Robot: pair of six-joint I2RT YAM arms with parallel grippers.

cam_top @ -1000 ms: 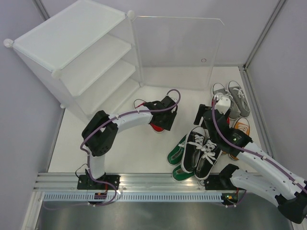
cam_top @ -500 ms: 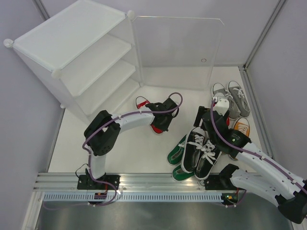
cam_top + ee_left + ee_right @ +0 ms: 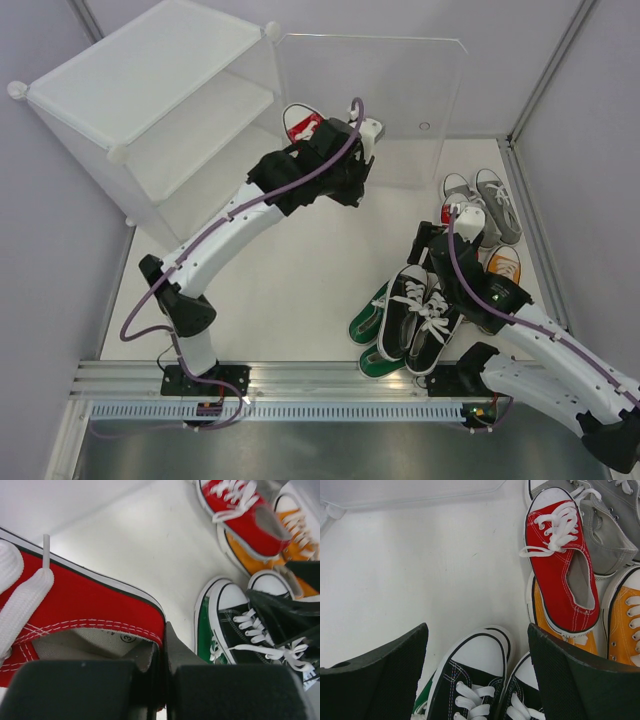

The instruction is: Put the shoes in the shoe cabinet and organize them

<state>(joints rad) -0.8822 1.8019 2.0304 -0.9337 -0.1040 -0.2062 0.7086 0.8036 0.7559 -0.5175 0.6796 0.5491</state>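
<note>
White tabletop [image 3: 300, 280], pale walls around it. I log the shoe cabinet [image 3: 150, 80] at the far left corner with its clear door [image 3: 400, 100] swung open.

The left gripper [image 3: 165, 680] is pressed together on the heel collar of one red sneaker [image 3: 85, 605], held aloft just beside the cabinet's open front, near the door hinge.

The right gripper [image 3: 476, 640] stands spread and holds nothing, low over the black pair [image 3: 420, 310], well to the right of the cabinet.

Also right of the cabinet:
- green sneakers [image 3: 368, 322] lie partly under the black pair
- a second red sneaker [image 3: 560, 575] overlaps the orange sneakers [image 3: 625, 620]
- the grey pair [image 3: 487, 200] touches that second red sneaker
</note>
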